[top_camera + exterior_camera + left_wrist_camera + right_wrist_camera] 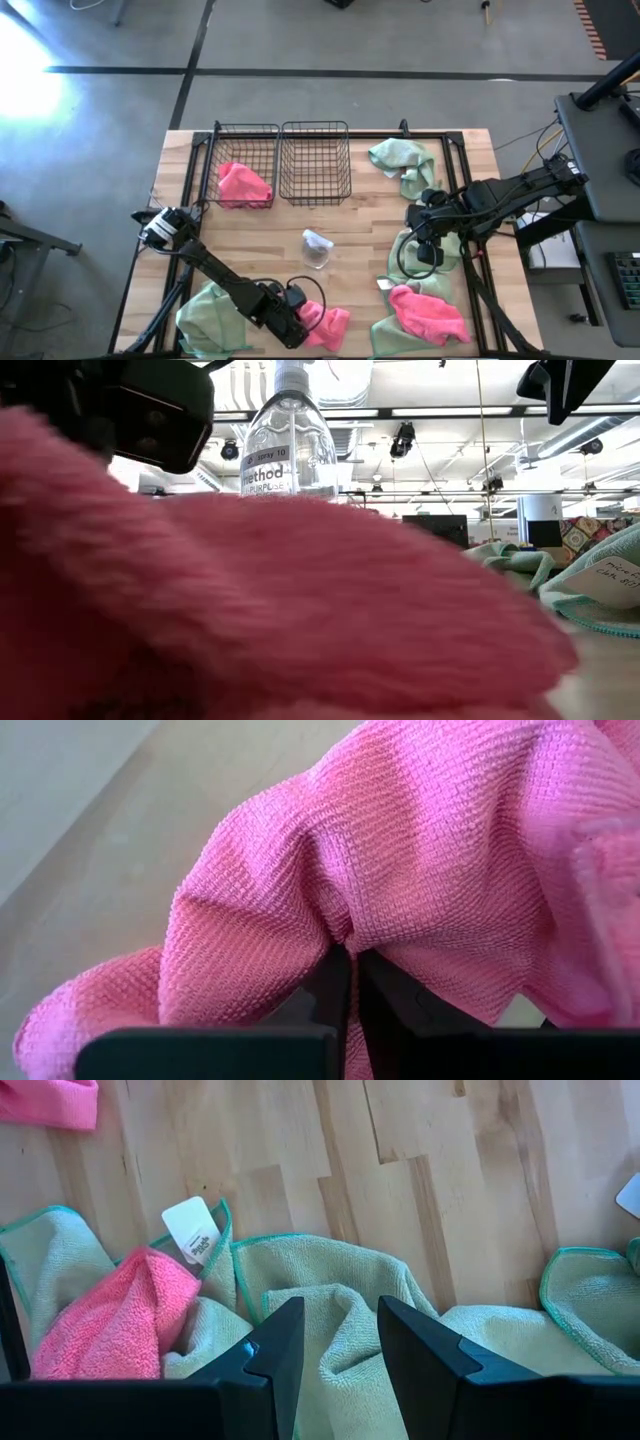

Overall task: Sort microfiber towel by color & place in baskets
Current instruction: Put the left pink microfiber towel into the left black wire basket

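My left gripper (298,322) is at the table's near edge, shut on a hot pink microfiber towel (328,322), which fills the low view (280,610). My right gripper (425,245) hovers open over a sage green towel (340,1295) on the table's right side, its fingers standing either side of a fold. Another pink towel (430,312) lies on green cloth near the right near corner. Two black wire baskets stand at the far edge: the left basket (222,150) holds a pink towel (245,185), and the right basket (315,130) shows only bare mesh. My left gripper pinches a raised fold of the pink towel (345,925) between its two shut fingers (330,985). The cloth bunches up and spreads out past the fingers. In the high view the rest of the towel lies on the table toward the right of the gripper.
A clear plastic bottle (317,248) stands mid-table, seen tall in the low view (290,430). One green towel (210,320) lies by the near left corner and another (402,165) at the far right. A white tag (192,1228) lies on the green cloth.
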